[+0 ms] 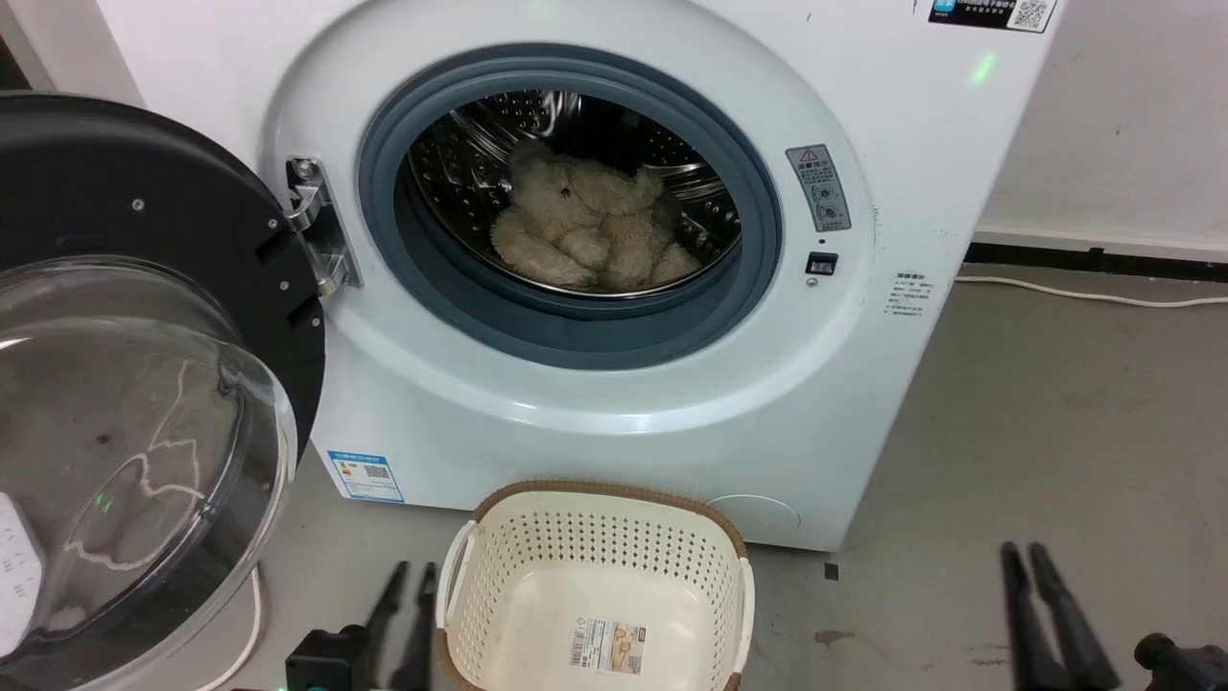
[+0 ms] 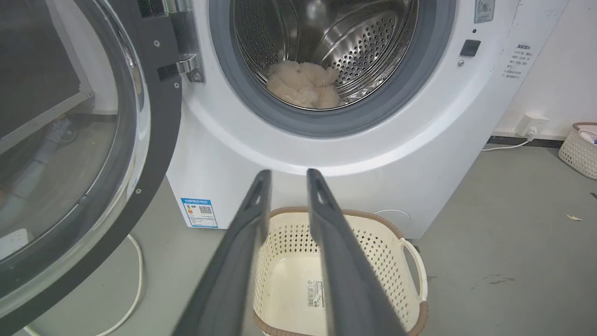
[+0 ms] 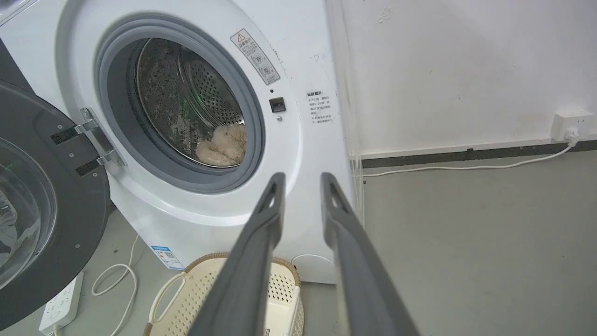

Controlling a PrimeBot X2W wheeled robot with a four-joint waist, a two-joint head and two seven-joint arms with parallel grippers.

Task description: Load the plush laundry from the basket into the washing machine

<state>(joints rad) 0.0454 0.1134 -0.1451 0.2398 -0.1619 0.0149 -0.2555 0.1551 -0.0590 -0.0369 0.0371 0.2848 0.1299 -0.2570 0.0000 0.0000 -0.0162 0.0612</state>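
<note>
The plush laundry (image 1: 585, 226), a shaggy cream teddy bear, lies inside the steel drum of the washing machine (image 1: 595, 413); the bear (image 2: 303, 86) (image 3: 224, 147) rests low in the drum. The black-framed round door (image 1: 144, 384) hangs wide open at the left. On the floor in front of the washer stands the basket (image 1: 576, 557) with nothing in it, its bottom label showing. My left gripper (image 1: 413, 571) (image 2: 288, 173) is just left of the basket, open with nothing between its fingers. My right gripper (image 1: 1022, 552) (image 3: 303, 176) is low at the right over bare floor, likewise open.
A white power strip (image 3: 60, 303) and looped cable (image 3: 116, 280) lie on the floor under the open door. Another cable (image 1: 1094, 293) runs along the wall to a socket (image 3: 571, 123). A second woven basket (image 2: 580, 149) stands far right. Grey floor stretches right of the washer.
</note>
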